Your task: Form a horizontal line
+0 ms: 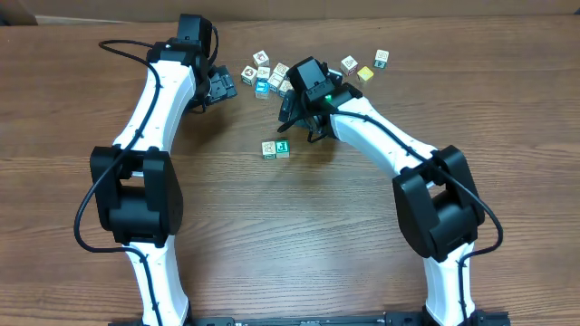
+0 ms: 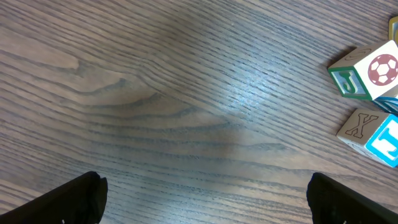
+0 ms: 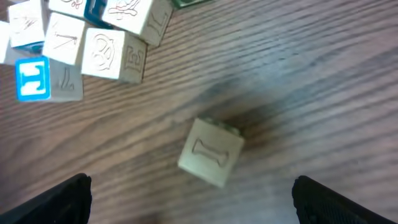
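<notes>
The horizontal line (image 1: 275, 148) shows in the overhead view as two small white-edged cubes touching side by side, one green, one teal, at mid-table. My right gripper (image 1: 299, 118) hovers just above and to the right of them, open. In the right wrist view a single pale cube (image 3: 211, 152) with a carved bone-like mark lies tilted on the wood ahead of the wide-apart fingers (image 3: 339, 199), touching neither; the gripper (image 3: 193, 205) holds nothing. My left gripper (image 1: 220, 89) is open over bare wood (image 2: 205, 205), left of the loose clump (image 1: 267, 77).
Loose cubes lie bunched at the back centre (image 3: 81, 43). A soccer-ball cube (image 2: 367, 73) and an X cube (image 2: 373, 134) sit at the right edge of the left wrist view. Further right lie a yellow-faced cube (image 1: 365, 74) and two others (image 1: 381, 58).
</notes>
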### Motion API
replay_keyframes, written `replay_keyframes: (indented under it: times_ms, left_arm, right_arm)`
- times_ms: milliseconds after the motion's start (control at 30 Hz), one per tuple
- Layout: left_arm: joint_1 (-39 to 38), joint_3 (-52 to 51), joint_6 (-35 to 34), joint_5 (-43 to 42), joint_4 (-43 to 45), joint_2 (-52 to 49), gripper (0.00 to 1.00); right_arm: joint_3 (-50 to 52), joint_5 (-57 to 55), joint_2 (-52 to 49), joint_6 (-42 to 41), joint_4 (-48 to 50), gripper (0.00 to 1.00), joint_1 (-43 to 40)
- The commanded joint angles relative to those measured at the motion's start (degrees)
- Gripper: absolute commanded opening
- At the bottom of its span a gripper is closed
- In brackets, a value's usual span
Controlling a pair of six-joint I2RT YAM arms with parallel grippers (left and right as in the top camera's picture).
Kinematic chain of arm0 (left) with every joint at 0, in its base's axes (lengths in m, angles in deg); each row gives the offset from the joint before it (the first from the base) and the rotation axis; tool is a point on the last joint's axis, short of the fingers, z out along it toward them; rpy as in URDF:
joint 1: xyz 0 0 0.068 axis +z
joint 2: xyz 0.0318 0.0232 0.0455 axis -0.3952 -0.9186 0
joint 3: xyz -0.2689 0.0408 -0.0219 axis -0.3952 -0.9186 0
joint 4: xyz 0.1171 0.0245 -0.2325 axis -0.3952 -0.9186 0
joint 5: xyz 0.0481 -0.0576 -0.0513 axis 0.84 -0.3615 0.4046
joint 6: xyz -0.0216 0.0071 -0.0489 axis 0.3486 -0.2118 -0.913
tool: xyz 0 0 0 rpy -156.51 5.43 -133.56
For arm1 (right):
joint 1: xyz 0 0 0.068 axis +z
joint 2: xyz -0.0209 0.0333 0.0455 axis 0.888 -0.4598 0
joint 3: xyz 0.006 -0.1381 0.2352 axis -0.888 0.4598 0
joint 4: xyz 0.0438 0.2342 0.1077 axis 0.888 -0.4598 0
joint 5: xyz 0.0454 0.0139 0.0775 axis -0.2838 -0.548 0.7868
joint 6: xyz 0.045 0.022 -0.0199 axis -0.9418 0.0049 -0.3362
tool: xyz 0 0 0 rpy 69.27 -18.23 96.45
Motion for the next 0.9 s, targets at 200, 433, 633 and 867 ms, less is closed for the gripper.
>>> replay_keyframes:
  times_ms: [200, 433, 633, 867]
  left_arm:
    - [-0.1, 1.1, 0.9, 0.5, -0.1, -0.8, 1.00]
    - [-0.1, 1.1, 0.9, 0.5, -0.1, -0.8, 1.00]
    - [-0.1, 1.1, 0.9, 0.5, -0.1, -0.8, 1.00]
    - [-0.1, 1.1, 0.9, 0.5, -0.1, -0.8, 1.00]
  right_arm:
    - [1.1, -5.1, -4.7, -5.9, 5.6, 0.96, -0.2]
    - [1.1, -7.5, -5.7, -5.8, 6.4, 0.63, -0.2]
    - [1.1, -7.6, -5.7, -5.8, 6.5, 0.49, -0.2]
    - [1.1, -7.6, -5.7, -4.9, 6.4, 0.46, -0.3]
